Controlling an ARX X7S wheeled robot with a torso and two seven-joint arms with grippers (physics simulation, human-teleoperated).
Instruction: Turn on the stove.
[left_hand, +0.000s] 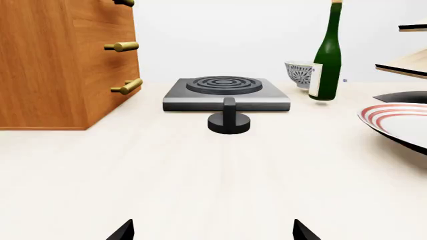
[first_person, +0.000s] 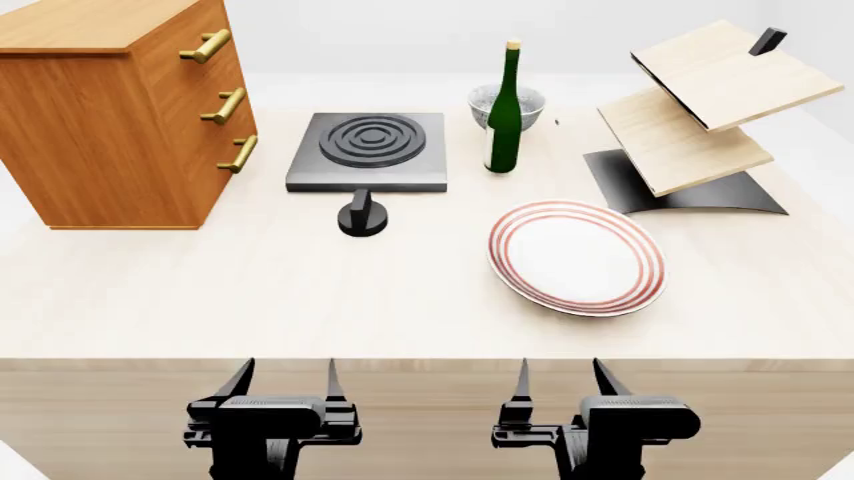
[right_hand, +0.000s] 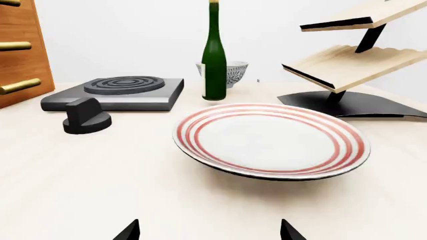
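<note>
The stove (first_person: 368, 150) is a flat dark-grey slab with a ringed round burner, at the table's back left. Its black round knob (first_person: 363, 217) stands separately just in front of it. Both also show in the left wrist view, stove (left_hand: 225, 93) and knob (left_hand: 229, 120), and in the right wrist view, stove (right_hand: 117, 93) and knob (right_hand: 86, 117). My left gripper (first_person: 284, 378) is open and empty at the table's front edge, straight in line with the knob. My right gripper (first_person: 559, 376) is open and empty at the front edge, facing the plate.
A wooden drawer cabinet (first_person: 114, 110) stands left of the stove. A green bottle (first_person: 505, 110) and a patterned bowl (first_person: 507, 104) stand right of it. A red-rimmed white plate (first_person: 577, 256) lies at centre right. A tiered wooden rack (first_person: 701, 120) stands at back right.
</note>
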